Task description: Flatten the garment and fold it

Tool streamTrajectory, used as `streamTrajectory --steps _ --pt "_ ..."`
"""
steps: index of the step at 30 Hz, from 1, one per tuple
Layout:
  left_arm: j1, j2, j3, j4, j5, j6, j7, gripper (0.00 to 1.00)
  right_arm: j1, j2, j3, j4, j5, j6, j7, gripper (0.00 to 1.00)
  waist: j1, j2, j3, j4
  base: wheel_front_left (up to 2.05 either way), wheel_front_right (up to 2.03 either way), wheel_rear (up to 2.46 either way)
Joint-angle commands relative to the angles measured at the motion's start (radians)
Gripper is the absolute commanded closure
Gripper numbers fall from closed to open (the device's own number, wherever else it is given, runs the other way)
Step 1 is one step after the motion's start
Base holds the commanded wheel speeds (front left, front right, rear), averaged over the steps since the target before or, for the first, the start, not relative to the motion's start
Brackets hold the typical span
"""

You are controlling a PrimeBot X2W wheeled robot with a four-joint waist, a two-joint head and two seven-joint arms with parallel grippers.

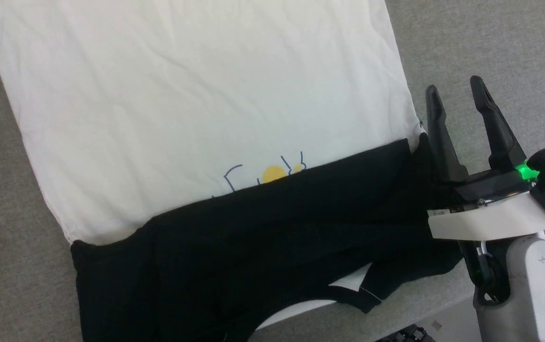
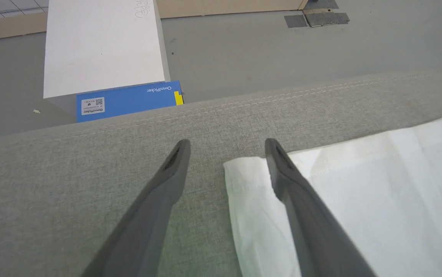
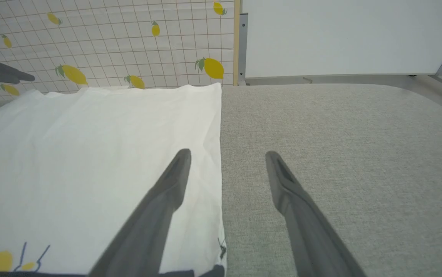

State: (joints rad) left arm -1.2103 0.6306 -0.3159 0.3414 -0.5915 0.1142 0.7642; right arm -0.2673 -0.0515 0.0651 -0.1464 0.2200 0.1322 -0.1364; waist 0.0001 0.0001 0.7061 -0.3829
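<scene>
1. Right gripper (image 1: 454,89): jaws spread wide, nothing between them. In the head view it sits just beside the garment's right edge, level with the line where white cloth meets black.
2. In the right wrist view the right gripper (image 3: 228,154) straddles that edge. One finger is over white cloth and the other over the bare bench (image 3: 340,134). The tips do not touch.
3. Left gripper (image 2: 227,144): also wide open and empty. In its own view the right-hand finger lies over a white hemmed corner of the garment (image 2: 359,184), and the other finger is over grey bench (image 2: 71,173).
4. A dark finger (image 3: 1,73) shows at the garment's far left corner in the right wrist view.
5. The garment (image 1: 182,95) lies spread flat on the bench (image 1: 467,38), its white body lightly creased.
6. Black sleeves and shoulders (image 1: 301,223) are folded across its near end. They cover the lower part of the yellow-and-blue chest graphic (image 1: 272,173).
7. Past the bench's stitched edge, on the floor (image 2: 263,46): a blue box (image 2: 128,100) and a white box (image 2: 101,46).
8. Beyond the far hem: a lemon-print grid sheet (image 3: 109,38) and a white panel (image 3: 340,34).
</scene>
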Motion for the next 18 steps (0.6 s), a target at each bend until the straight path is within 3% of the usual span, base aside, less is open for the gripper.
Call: streamTrajectory --steps 1,15,17,18 --pt "0.011 -0.006 -0.005 -0.001 -0.009 -0.006 0.013 0.00 -0.012 0.001 -0.003 -0.001 0.002 -0.002 0.003 0.00 -0.0001 -0.0001 -0.010 0.008 0.00 0.00 0.00" --pt "0.083 0.052 -0.031 0.000 0.006 0.047 0.118 0.00 -0.016 0.001 0.022 0.002 0.027 -0.002 -0.007 0.00 -0.0001 -0.0001 0.023 -0.029 0.00 0.00 0.00" --pt "0.090 0.061 -0.035 0.001 0.000 0.048 0.149 0.99 -0.018 0.001 0.023 0.009 0.029 -0.002 -0.011 0.00 -0.0001 -0.0001 0.024 -0.031 0.00 0.00 0.00" --pt "0.092 0.061 -0.035 -0.003 -0.006 0.048 0.158 1.00 -0.019 0.001 0.024 0.012 0.030 -0.002 -0.011 0.00 -0.0001 -0.0001 0.024 -0.032 0.00 0.00 0.00"
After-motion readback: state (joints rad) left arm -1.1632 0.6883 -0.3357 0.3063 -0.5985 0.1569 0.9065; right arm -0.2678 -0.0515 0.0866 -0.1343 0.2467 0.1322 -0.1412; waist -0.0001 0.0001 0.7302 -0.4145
